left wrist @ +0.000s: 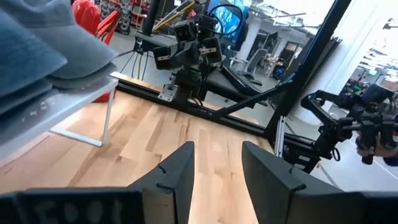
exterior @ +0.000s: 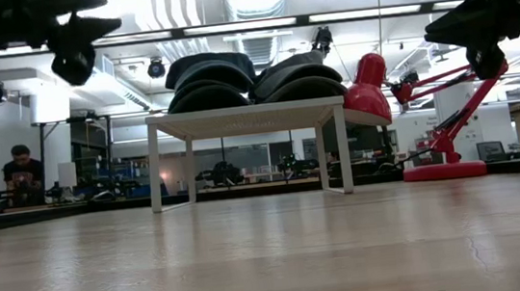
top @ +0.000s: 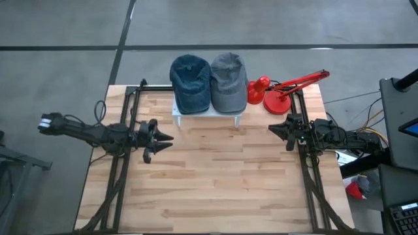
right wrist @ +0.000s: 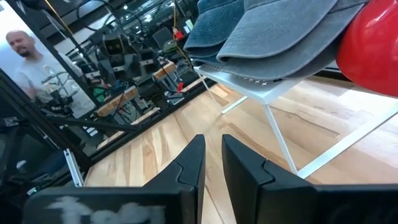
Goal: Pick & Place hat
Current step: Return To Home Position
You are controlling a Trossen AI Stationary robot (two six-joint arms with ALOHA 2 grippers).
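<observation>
Two stacks of caps sit side by side, brims toward the table's near edge, on a small white stand [top: 206,116] at the far middle of the table. The blue denim cap [top: 190,81] [exterior: 207,78] is on top of the left stack and the grey cap [top: 229,81] [exterior: 296,72] [right wrist: 292,31] on top of the right. My left gripper [top: 171,138] [left wrist: 217,149] hovers open above the table, left of and nearer than the stand. My right gripper [top: 271,127] [right wrist: 212,140] hovers at the right, fingers pointing toward the stand, with a narrow gap between them. Neither holds anything.
A red desk lamp [top: 284,91] [exterior: 431,118] stands right of the stand, its shade close to the grey cap. Bare wooden table [top: 222,183] spreads between and nearer than the grippers. Black frame rails run along both sides. A person [right wrist: 25,56] is in the room beyond.
</observation>
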